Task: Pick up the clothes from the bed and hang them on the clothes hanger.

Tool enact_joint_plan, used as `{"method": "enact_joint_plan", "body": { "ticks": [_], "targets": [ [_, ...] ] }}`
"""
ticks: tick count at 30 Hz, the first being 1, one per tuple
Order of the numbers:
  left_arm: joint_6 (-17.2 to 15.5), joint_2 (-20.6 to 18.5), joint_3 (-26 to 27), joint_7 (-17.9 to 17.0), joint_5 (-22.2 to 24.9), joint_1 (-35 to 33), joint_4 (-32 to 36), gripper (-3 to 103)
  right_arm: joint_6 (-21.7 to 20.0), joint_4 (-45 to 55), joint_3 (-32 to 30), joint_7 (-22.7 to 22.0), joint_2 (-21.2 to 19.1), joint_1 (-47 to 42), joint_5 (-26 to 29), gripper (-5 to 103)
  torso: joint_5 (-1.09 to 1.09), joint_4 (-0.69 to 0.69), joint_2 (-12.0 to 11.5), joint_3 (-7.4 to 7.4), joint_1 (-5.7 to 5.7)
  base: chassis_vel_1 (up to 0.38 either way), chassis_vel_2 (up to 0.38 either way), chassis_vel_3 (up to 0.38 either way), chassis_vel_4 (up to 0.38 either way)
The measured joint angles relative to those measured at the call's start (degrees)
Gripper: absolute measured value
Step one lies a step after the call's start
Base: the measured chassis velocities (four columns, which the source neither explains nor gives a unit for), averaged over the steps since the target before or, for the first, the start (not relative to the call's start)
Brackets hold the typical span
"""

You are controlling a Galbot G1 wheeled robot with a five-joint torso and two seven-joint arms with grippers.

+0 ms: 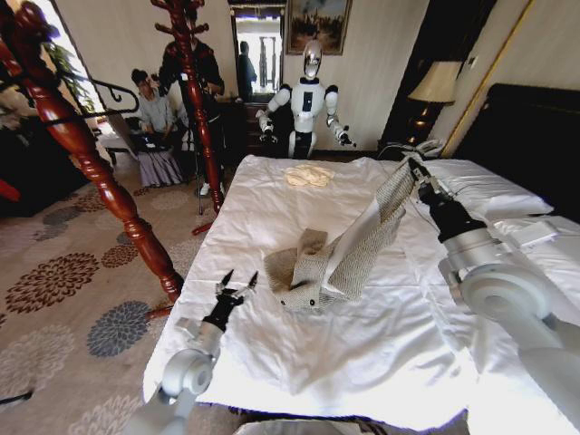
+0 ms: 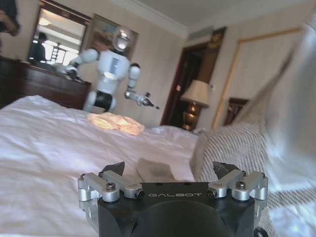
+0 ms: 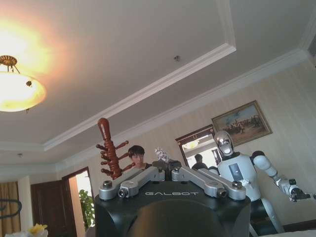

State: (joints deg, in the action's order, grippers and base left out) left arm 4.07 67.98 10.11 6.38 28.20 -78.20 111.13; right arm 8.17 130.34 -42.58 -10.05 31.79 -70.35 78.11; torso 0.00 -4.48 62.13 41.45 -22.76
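R gripper is raised over the bed, fingers pinched together on one end of the cardigan, which hangs from it in a taut diagonal strip; the rest of the cardigan sits crumpled on the duvet near mid-bed. L gripper hovers just beside that crumpled end, at the bed's near-left edge, fingers apart w/ nothing between. Cream garment lies at the bed's far end, well apart from the cardigan

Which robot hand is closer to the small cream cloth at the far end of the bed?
The right. The right gripper is raised over the white quilted bed, shut on the grey-beige ribbed cardigan, nearer the cream cloth. The left gripper hovers open near the bed's near edge.
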Motion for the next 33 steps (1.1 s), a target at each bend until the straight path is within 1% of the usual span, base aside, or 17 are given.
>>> {"method": "enact_joint_plan", "body": {
  "ticks": [1,2,4,5,6,7,8,11,12,17,20,21,25,28,30,31,33],
  "targets": [
    [0.4,-0.4,-1.1,0.6,-1.7,0.6,-0.8,100,-0.1,0.0,0.3,0.1,0.0,-0.4,-0.5,1,0.02,0.0,0.0,0.0,0.0,0.0,0.0,0.0,0.0],
    [0.4,-0.4,-1.1,0.6,-1.7,0.6,-0.8,100,-0.1,0.0,0.3,0.1,0.0,-0.4,-0.5,1,0.02,0.0,0.0,0.0,0.0,0.0,0.0,0.0,0.0],
    [1.0,-1.2,-2.0,2.4,-4.1,1.4,-2.0,100,-0.2,0.1,0.6,0.1,0.0,-0.6,-1.0,1,0.02,0.0,0.0,0.0,0.0,0.0,0.0,0.0,0.0],
    [2.5,-2.6,-2.7,6.0,-7.5,2.5,-3.2,100,-0.5,0.2,0.9,0.1,0.0,-0.7,-1.2,1,0.02,0.01,0.0,0.0,0.0,0.0,0.0,0.0,0.0],
    [3.5,-3.5,-3.2,8.0,-9.5,3.2,-3.8,100,-0.7,0.2,1.0,0.1,-0.1,-0.7,-1.3,1,0.02,0.02,0.0,0.0,0.0,0.0,0.0,0.0,0.0],
    [3.5,-3.5,-3.2,8.0,-9.5,3.2,-3.8,100,-0.7,0.2,1.0,0.1,-0.1,-0.7,-1.3,1,0.02,0.02,0.0,0.0,0.0,0.0,0.0,0.0,0.0],
    [4.5,-4.7,-3.8,9.9,-11.4,4.5,-4.7,100,-0.9,0.2,1.1,0.0,-0.2,-0.6,-1.4,1,0.0,0.01,0.0,0.0,0.0,0.0,0.0,0.0,0.0],
    [5.4,-6.9,-4.9,11.7,-13.3,7.3,-6.0,100,-1.2,0.2,1.3,-0.1,-0.3,-0.4,-1.5,1,0.0,0.01,0.0,0.0,0.0,0.0,0.0,0.0,0.0],
    [5.4,-6.9,-4.9,11.7,-13.3,7.3,-6.0,100,-1.2,0.2,1.3,-0.1,-0.3,-0.4,-1.5,1,0.0,0.01,0.0,0.0,0.0,0.0,0.0,0.0,0.0],
    [6.8,-9.7,-6.8,12.7,-17.4,10.5,-7.8,100,-1.3,0.0,1.2,-0.1,-0.3,0.4,-1.3,1,0.0,0.0,0.0,0.0,0.0,0.0,0.0,0.0,0.0],
    [8.3,-12.6,-9.3,13.1,-20.1,12.1,-9.3,100,-1.3,-0.5,1.1,-0.1,-0.4,1.2,-1.1,1,0.0,0.01,0.0,0.0,0.0,0.0,0.0,0.0,0.0],
    [8.3,-12.6,-9.3,13.1,-20.1,12.1,-9.3,100,-1.3,-0.5,1.1,-0.1,-0.4,1.2,-1.1,1,0.0,0.01,0.0,0.0,0.0,0.0,0.0,0.0,0.0],
    [10.8,-15.2,-12.6,14.5,-23.6,15.2,-11.5,100,-1.3,-0.9,1.3,-0.1,-0.5,2.3,-0.9,1,0.0,0.02,0.0,0.0,-0.01,0.0,0.0,0.0,0.0],
    [11.9,-15.2,-13.9,14.6,-24.9,16.9,-12.5,100,-1.3,-1.0,1.4,-0.1,-0.2,2.5,-0.9,1,0.0,0.01,0.0,0.0,0.0,0.0,0.0,0.0,0.0],
    [13.2,-13.4,-14.9,14.4,-27.2,18.4,-13.8,100,-1.4,-1.1,1.6,-0.1,0.2,2.5,-0.9,1,0.0,0.0,0.0,0.0,-0.01,0.0,0.0,0.0,0.0],
    [13.2,-13.4,-14.9,14.4,-27.2,18.4,-13.8,100,-1.4,-1.1,1.6,-0.1,0.2,2.5,-0.9,1,0.0,0.0,0.0,0.0,-0.01,0.0,0.0,0.0,0.0],
    [14.7,-11.5,-15.2,12.6,-30.2,18.6,-15.0,100,-1.4,-1.2,1.6,-0.1,0.3,2.5,-0.4,1,0.01,-0.01,0.0,0.0,0.0,0.0,0.0,0.0,0.0]
  ]
}}
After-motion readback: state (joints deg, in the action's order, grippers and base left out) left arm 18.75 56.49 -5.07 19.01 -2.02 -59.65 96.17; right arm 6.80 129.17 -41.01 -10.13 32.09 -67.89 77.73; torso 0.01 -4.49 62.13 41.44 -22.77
